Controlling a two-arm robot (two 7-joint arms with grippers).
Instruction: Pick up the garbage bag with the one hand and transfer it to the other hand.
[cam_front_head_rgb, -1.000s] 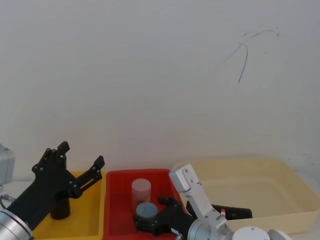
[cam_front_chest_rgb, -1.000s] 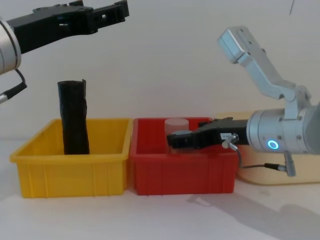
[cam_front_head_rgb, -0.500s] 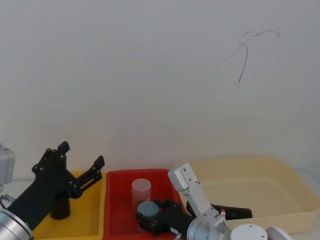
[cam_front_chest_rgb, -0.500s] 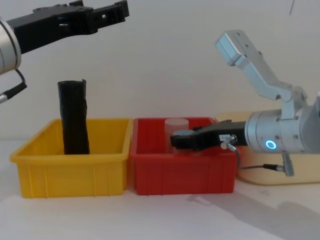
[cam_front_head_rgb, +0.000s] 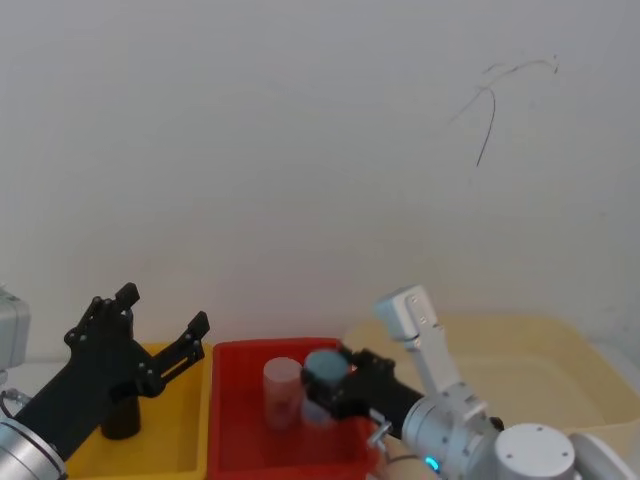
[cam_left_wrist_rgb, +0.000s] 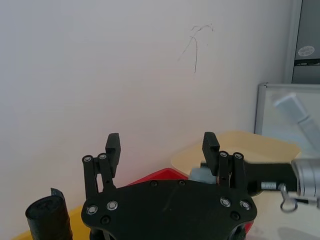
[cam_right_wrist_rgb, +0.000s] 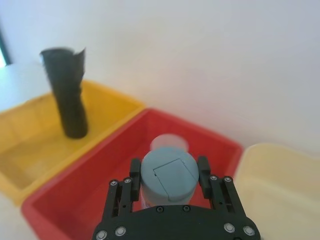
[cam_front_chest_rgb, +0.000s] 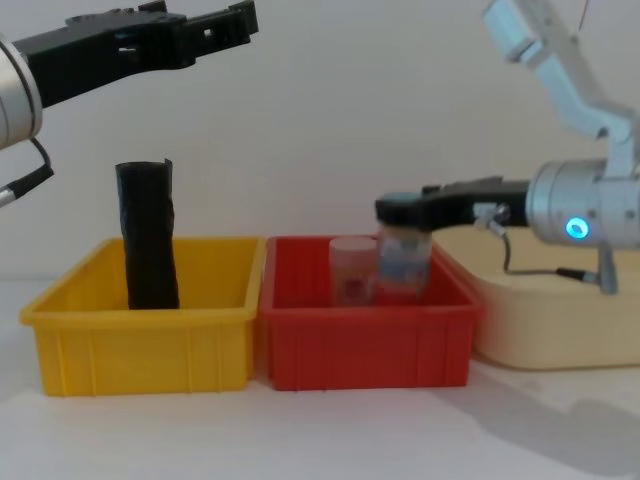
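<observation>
I see the tall black cylindrical roll of garbage bags (cam_front_chest_rgb: 149, 234) upright in the yellow plastic bin (cam_front_chest_rgb: 150, 340). My left gripper (cam_front_chest_rgb: 236, 20), fingers apart, hovers above it, nearer; my right gripper (cam_front_chest_rgb: 402, 212) clamps a grey-lidded clear jar (cam_front_chest_rgb: 404, 262) over the red bin (cam_front_chest_rgb: 365, 340).

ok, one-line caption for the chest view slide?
Right end effector lifts a blue-capped jar above the red bin; open left end effector waits high.
</observation>
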